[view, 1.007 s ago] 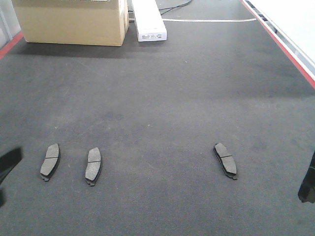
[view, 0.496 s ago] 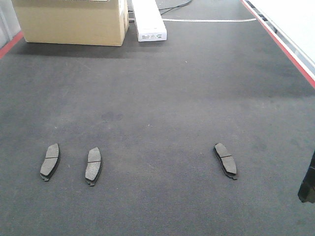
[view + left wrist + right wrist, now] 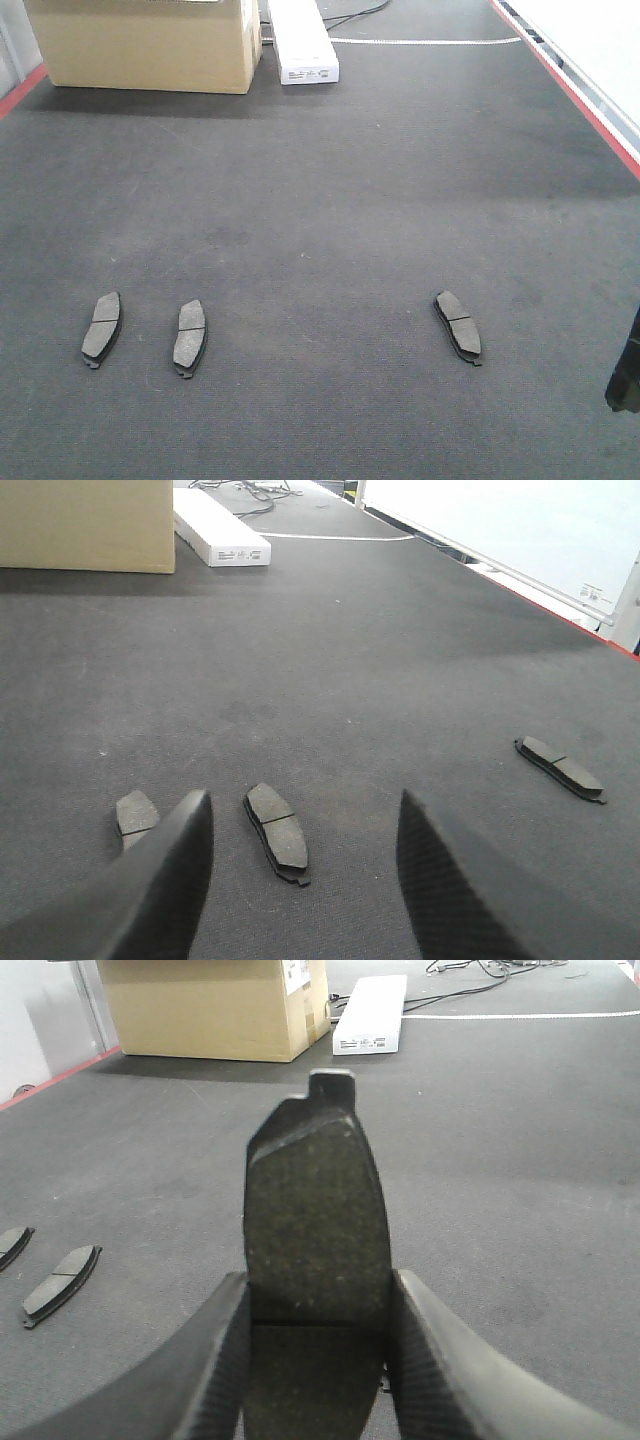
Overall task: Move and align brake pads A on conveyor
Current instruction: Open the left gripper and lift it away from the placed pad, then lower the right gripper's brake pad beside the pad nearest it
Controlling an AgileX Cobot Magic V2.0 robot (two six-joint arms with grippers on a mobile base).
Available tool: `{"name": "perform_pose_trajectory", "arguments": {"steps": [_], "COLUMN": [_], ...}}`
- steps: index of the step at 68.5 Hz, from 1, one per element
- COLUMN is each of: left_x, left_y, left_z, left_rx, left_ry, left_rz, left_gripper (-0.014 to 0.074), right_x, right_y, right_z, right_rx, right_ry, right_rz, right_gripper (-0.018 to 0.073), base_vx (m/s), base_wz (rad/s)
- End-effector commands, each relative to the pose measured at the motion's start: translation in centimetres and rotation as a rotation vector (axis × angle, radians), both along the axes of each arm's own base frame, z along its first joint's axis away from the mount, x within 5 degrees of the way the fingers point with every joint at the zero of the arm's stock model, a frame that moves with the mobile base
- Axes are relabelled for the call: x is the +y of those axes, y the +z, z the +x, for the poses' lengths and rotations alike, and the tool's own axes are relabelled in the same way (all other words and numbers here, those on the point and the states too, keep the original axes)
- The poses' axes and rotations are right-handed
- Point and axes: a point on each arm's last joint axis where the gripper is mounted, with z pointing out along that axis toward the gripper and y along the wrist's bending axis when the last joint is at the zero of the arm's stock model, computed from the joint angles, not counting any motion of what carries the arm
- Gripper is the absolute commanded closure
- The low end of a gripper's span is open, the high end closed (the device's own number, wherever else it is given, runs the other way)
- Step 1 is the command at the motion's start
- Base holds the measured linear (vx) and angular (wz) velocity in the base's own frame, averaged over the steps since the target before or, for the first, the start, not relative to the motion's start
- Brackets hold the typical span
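One dark grey, curved brake pad (image 3: pixel 318 1250) with a thin groove across it stands clamped between the black fingers of the right gripper (image 3: pixel 318 1360). The left gripper (image 3: pixel 300 880) hangs with its fingers spread wide above the wide charcoal ribbed conveyor (image 3: pixel 330 200). Three more pads lie flat on the belt: two close together at left (image 3: pixel 101 328) (image 3: pixel 189 336), one well apart at right (image 3: pixel 458 325). A tan cardboard box (image 3: pixel 140 40) and a long white box (image 3: pixel 300 40) sit at the far end.

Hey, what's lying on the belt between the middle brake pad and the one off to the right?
Nothing: bare conveyor between middle pad and right pad, per the front view.
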Motion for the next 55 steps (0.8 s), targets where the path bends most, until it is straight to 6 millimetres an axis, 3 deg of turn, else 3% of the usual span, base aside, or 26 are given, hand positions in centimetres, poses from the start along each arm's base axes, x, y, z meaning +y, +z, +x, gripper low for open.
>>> {"name": "perform_pose_trajectory", "arguments": {"steps": [1, 10, 27, 43, 55], "left_x": [-0.2, -0.2, -0.2, -0.2, -0.2], "left_y": [1.4, 1.4, 1.4, 1.4, 1.4], "left_z": [0.1, 0.1, 0.1, 0.1, 0.1], "left_rx": [-0.078, -0.078, -0.078, -0.078, -0.078], "left_ry": [-0.019, -0.019, -0.019, -0.019, -0.019], "left_rz": [-0.031, -0.031, -0.031, -0.031, -0.031], "left_gripper": [0.0189, 0.0189, 0.0189, 0.0189, 0.0189], "right_x": [0.3, 1.4, 5.1, 8.3, 10.6], "right_y": [2.0, 2.7, 4.2, 2.0, -2.2], "right_z": [0.3, 2.5, 10.8, 18.3, 23.4], "right_rx": [-0.114, -0.015, 0.207, 0.456, 0.646], "right_ry": [0.021, 0.024, 0.015, -0.013, -0.034], "right_rz": [0.027, 0.049, 0.002, -0.077, -0.128], "right_gripper": [0.0564, 0.056, 0.0553, 0.0547, 0.0543], "base_vx": [0.0, 0.0, 0.0, 0.0, 0.0], "base_wz": [0.0, 0.0, 0.0, 0.0, 0.0]}}
